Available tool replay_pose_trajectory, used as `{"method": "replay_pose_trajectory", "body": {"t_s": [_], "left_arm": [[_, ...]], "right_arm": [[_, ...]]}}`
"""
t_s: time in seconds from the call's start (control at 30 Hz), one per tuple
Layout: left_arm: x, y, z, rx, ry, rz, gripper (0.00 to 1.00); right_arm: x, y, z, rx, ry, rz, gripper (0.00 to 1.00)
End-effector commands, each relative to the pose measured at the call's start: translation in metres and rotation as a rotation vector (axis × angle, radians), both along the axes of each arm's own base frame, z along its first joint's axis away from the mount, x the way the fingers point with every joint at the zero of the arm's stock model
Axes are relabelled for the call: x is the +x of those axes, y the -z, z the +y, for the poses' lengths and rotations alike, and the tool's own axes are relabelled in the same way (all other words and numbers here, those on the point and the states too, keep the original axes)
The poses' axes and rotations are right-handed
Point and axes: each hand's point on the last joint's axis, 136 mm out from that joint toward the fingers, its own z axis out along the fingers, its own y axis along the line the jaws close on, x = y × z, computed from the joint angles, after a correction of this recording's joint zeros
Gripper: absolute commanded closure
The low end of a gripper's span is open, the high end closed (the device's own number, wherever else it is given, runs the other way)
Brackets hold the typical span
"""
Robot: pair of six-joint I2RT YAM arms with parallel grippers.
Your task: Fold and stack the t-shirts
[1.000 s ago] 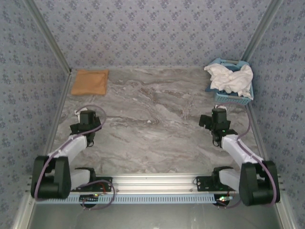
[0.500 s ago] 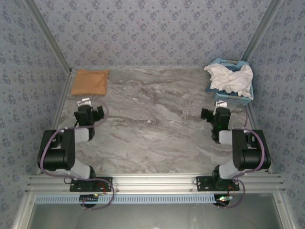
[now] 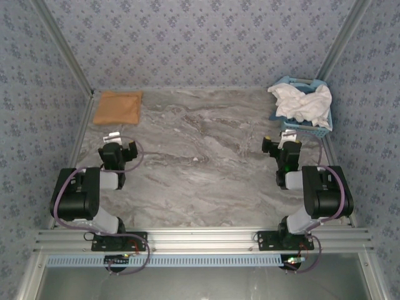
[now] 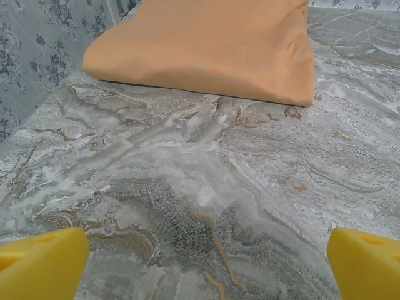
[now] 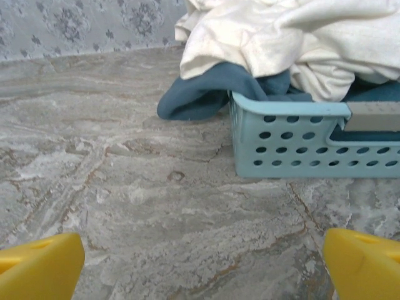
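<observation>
Both jaws wide: one tan-orange t-shirt (image 3: 117,107), one white t-shirt (image 3: 303,103).

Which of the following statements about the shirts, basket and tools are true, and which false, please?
1. The tan shirt lies folded at the far left corner of the table. True.
2. The white shirt lies spread flat on the table. False: it is bunched in the basket.
3. The left tool and the right tool are both open and empty. True.
4. The right tool touches the basket. False: bare table lies between them.
</observation>
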Motion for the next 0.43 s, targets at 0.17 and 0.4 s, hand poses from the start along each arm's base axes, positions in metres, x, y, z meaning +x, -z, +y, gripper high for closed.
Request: {"method": "replay_pose_trajectory", "body": {"t_s": [0.17,0.4], "left_arm": [[0.0062,-0.0135,-0.0041,0.011,0.023,-0.048,0.02],[0.0061,-0.0132,-0.0038,0.011,0.021,-0.046,0.02]], "right_arm": [[-0.0094,0.0048,-0.0047,-0.074,0.053,0.015,0.0],[-0.0086,0.006,-0.0057,-0.051,0.044,0.023,0.0]]}}
